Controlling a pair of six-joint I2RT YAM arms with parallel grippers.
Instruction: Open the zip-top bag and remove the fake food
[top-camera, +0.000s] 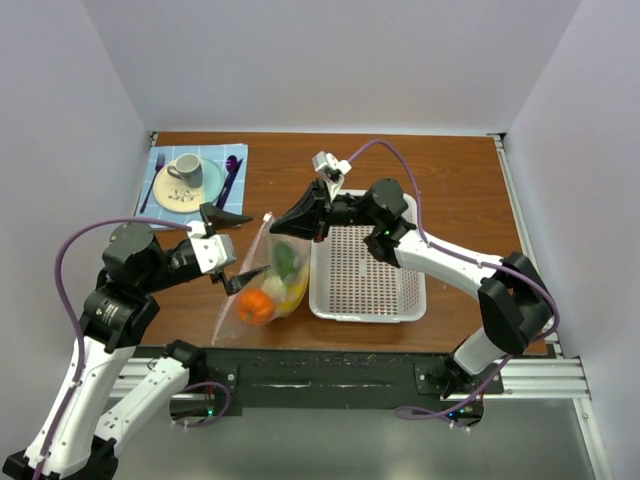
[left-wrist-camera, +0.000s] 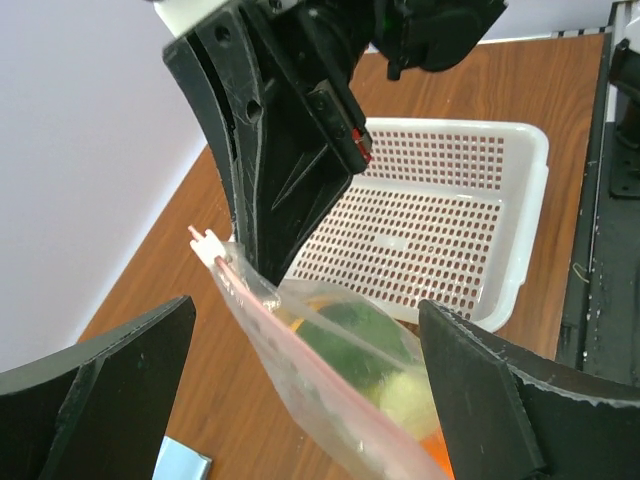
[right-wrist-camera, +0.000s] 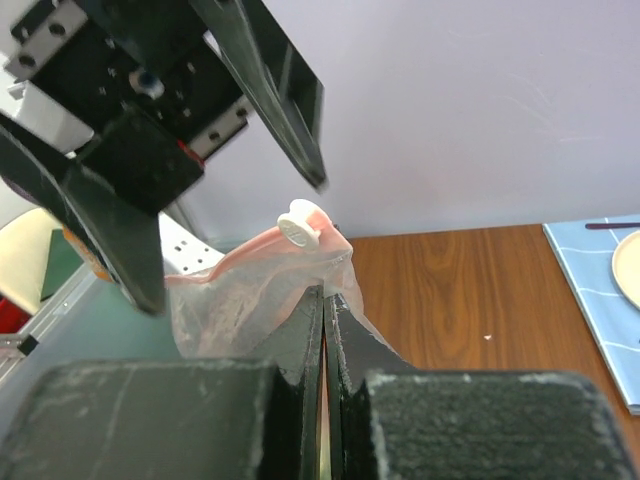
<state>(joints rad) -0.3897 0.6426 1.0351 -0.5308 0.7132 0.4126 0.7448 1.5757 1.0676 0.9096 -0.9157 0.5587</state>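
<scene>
The zip-top bag (top-camera: 268, 283) hangs by one top corner from my right gripper (top-camera: 275, 229), which is shut on the plastic just below the pink zip strip. In the right wrist view the shut fingertips (right-wrist-camera: 326, 297) pinch the bag (right-wrist-camera: 240, 295) under its white slider (right-wrist-camera: 297, 222). The fake food is inside the bag: an orange piece (top-camera: 254, 306), a dark green piece (top-camera: 287, 259) and a yellow piece (top-camera: 297, 291). My left gripper (top-camera: 237, 250) is wide open, its fingers on either side of the zip strip (left-wrist-camera: 300, 370) without touching it.
A white perforated basket (top-camera: 367, 270) stands just right of the bag. At the back left, a blue mat holds a plate (top-camera: 203, 186), a cup (top-camera: 186, 169) and purple cutlery (top-camera: 230, 178). White walls enclose the table on three sides.
</scene>
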